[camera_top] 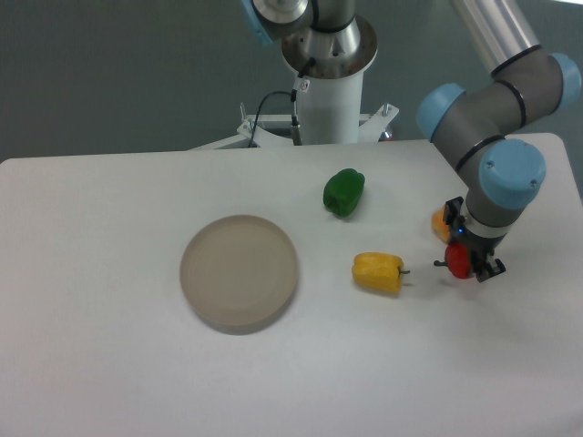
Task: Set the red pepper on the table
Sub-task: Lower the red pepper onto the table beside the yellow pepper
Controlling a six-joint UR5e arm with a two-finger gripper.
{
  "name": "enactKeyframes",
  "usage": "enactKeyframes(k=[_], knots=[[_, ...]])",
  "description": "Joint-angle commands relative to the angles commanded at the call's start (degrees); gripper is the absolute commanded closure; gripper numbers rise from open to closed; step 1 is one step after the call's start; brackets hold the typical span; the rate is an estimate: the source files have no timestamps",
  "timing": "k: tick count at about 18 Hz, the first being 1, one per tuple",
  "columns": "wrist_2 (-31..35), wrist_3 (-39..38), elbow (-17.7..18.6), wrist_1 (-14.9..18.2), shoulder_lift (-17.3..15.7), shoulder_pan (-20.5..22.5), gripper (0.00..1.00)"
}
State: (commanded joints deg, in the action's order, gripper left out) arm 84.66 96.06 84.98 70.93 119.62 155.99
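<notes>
1. while the round beige-grey plate (239, 271) sits bare on the white matte counter (109, 364), nothing lies on it.
2. no writing or labels can be read anywhere.
3. the gripper (466, 263) is clamped on the glossy red pepper (457, 259), at the counter's right side, to the right of the yellow pepper (378, 271); whether it touches the surface i cannot tell.
4. an orange pepper (444, 222) peeks out just behind the arm, and a green pepper (343, 192) lies farther back.
</notes>
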Motion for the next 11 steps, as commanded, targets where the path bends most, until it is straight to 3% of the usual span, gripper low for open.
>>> enactKeyframes(k=[6, 11], knots=[[-7.4, 0.0, 0.3, -0.3, 0.0, 1.3, 0.7], [-8.3, 0.0, 0.5, -0.7, 0.7, 1.2, 0.7]])
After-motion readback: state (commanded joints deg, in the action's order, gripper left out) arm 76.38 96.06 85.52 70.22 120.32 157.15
